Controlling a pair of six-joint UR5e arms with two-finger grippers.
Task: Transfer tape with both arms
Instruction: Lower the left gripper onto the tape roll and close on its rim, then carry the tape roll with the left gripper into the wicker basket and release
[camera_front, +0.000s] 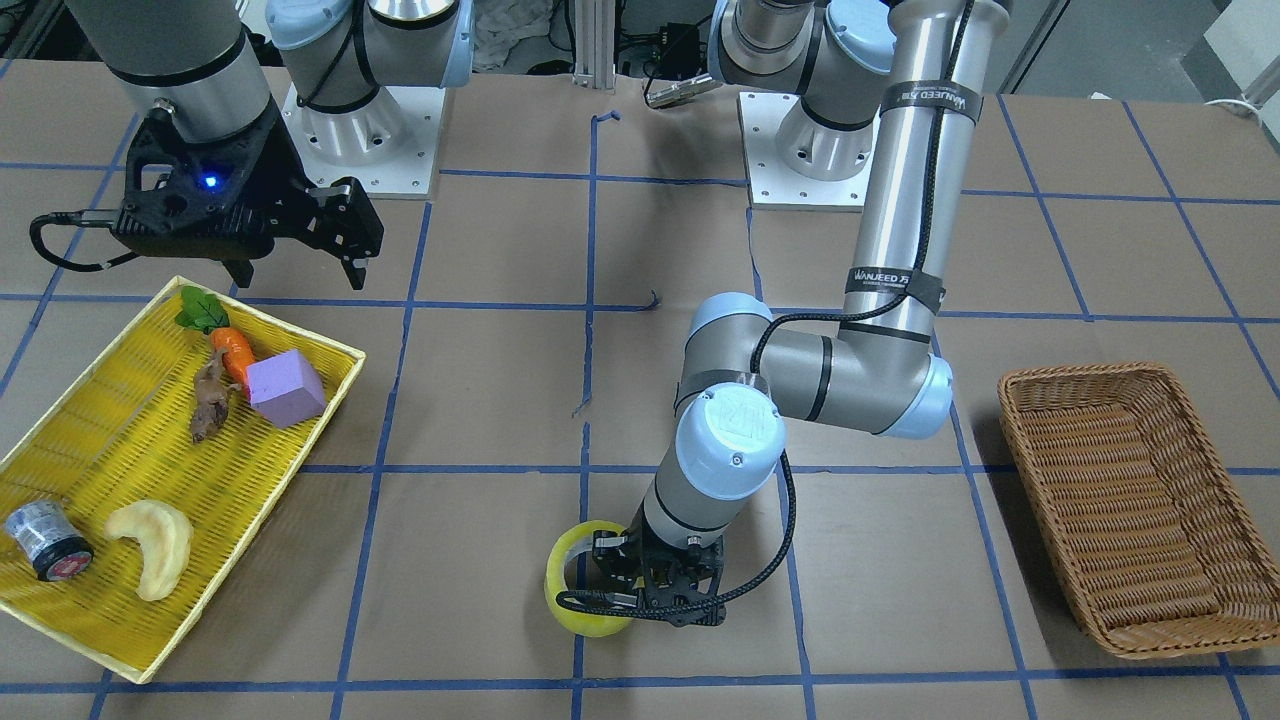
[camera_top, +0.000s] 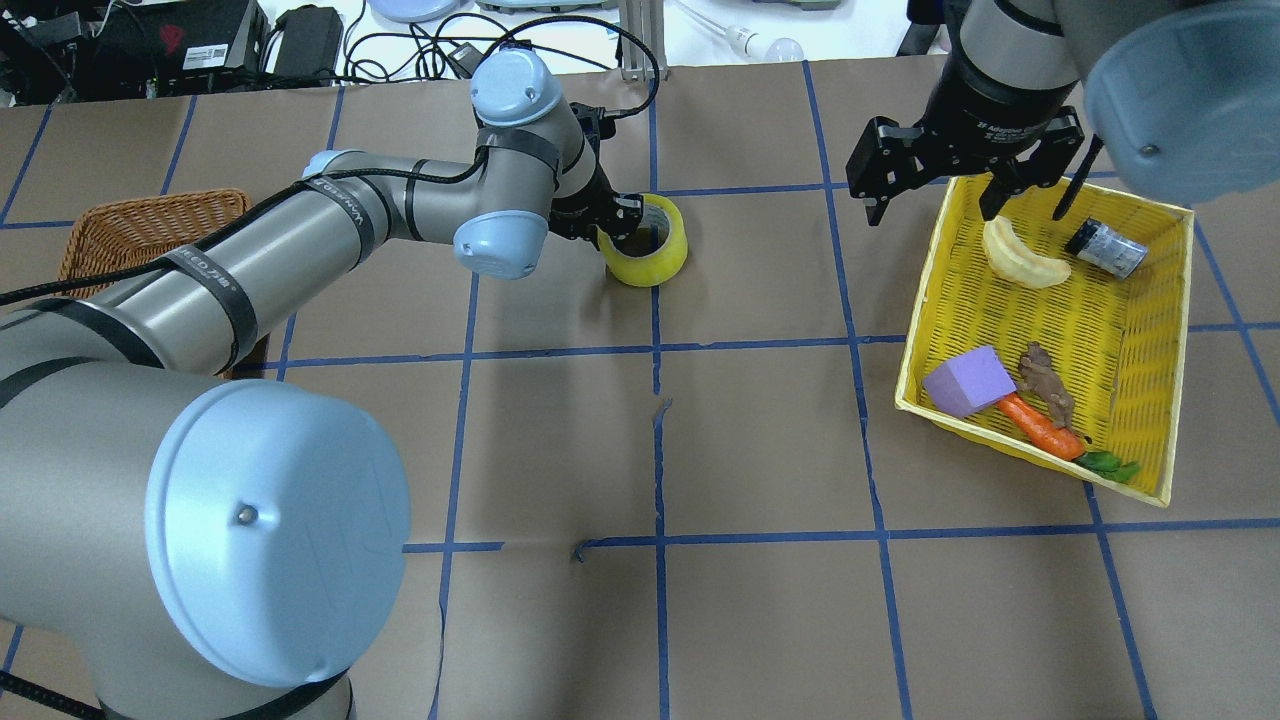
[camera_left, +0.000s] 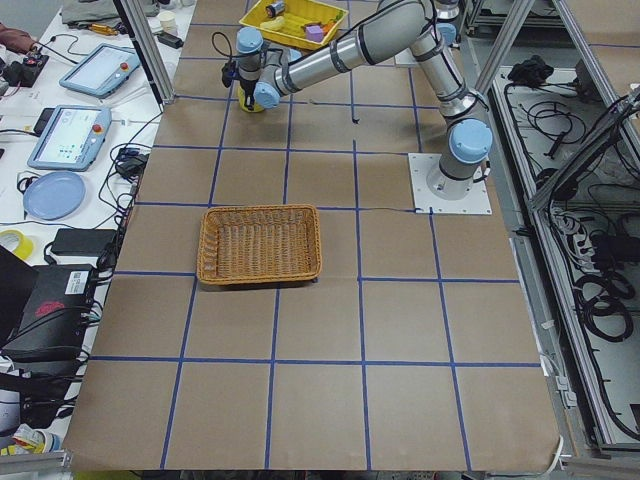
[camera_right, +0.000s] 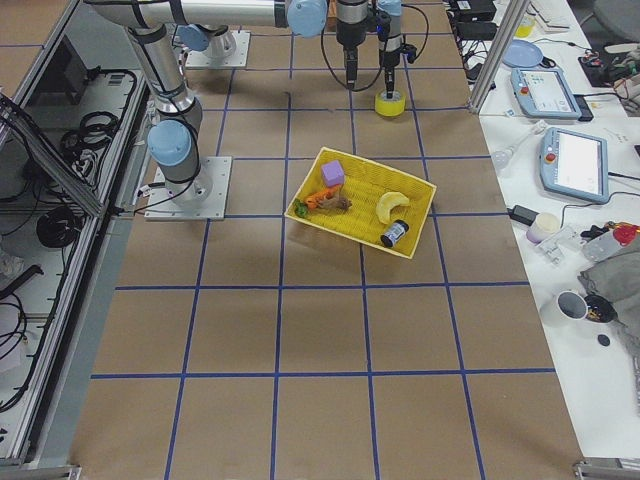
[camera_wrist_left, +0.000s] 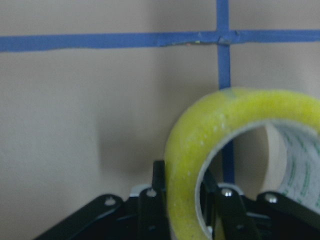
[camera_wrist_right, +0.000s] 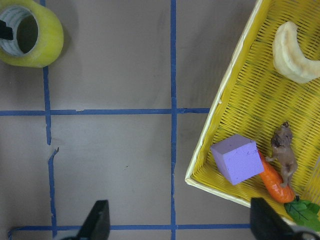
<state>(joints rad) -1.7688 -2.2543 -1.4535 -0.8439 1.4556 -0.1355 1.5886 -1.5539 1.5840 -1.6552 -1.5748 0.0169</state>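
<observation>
In the front view the left gripper is covering one side of the tape. Your left wrist camera is cropping the roll at its right and bottom edges and blurring the core's print. The right wrist view is showing you only the tips of the right gripper

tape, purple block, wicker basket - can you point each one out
tape (camera_top: 645, 270): overhead exterior view, on its yellow outer wall.
purple block (camera_top: 965, 378): overhead exterior view, on its top face.
wicker basket (camera_front: 1130, 500): exterior front-facing view, on its bare woven floor.
</observation>
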